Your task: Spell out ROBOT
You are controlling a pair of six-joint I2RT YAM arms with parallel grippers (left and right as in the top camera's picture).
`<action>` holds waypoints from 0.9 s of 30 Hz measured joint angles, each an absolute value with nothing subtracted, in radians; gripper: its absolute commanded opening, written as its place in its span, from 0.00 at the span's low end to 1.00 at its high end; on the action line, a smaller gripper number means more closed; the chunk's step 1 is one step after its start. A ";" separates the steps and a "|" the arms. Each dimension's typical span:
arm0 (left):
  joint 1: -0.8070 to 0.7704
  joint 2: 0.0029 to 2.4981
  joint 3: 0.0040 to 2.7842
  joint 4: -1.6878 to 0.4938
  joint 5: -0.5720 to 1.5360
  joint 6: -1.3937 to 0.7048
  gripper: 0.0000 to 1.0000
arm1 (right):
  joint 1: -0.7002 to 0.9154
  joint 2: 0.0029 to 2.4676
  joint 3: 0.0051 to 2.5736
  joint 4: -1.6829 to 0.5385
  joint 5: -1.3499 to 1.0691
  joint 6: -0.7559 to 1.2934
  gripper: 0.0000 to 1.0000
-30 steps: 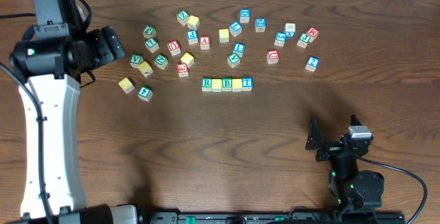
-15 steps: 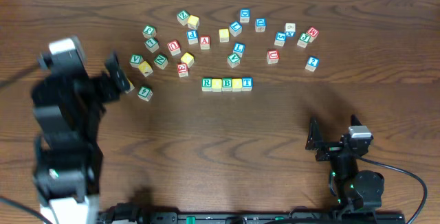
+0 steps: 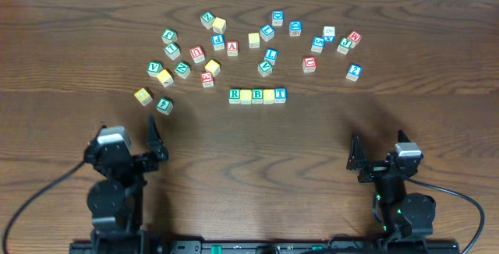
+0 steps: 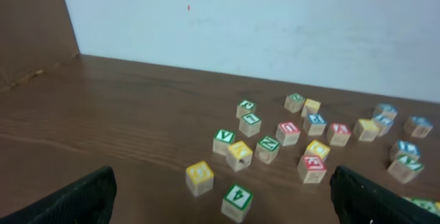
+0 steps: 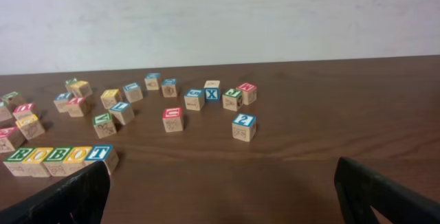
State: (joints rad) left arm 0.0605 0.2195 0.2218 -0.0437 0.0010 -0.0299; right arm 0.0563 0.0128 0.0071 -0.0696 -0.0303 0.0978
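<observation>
Dark wood surface [image 3: 312, 145], pale wall behind in both wrist views.

Change: a second ago the left arm was stretched out to the left of the loose blocks [image 3: 175, 63]. It has since swung back and is now folded at the near-left edge, mirroring the right arm, which hasn't moved. The block layout looks the same across all three overhead frames, so nothing was carried off on the retreat.

Meaning: the ROBOT row [image 3: 257, 95] sits mid-surface as five touching blocks in a straight line. The right wrist view reads R-O-B-O-T in order, green R at the left end and blue T at the right. My read is that the word is done and the left arm pulling back is a park move, not the setup for another pick.

Left pincer [image 3: 156, 143]: fingers wide apart at the bottom corners of its wrist view, nothing held.
Right pincer [image 3: 355, 159]: same, spread and empty.

Geometry: the row lies farther out than both pincers, to the right of the left one and to the left of the right one, roughly between them and well apart from each. The loose blocks stay in an arc on the far side of the row, none touching it.
</observation>
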 measured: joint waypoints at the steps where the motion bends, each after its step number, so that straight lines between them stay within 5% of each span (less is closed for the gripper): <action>1: 0.060 0.187 0.197 -0.043 0.001 -0.025 0.98 | 0.056 0.013 0.007 -0.070 -0.030 0.098 0.99; 27: 0.060 0.011 0.025 -0.036 0.002 0.023 0.98 | 0.056 0.013 0.007 -0.070 -0.030 0.098 0.99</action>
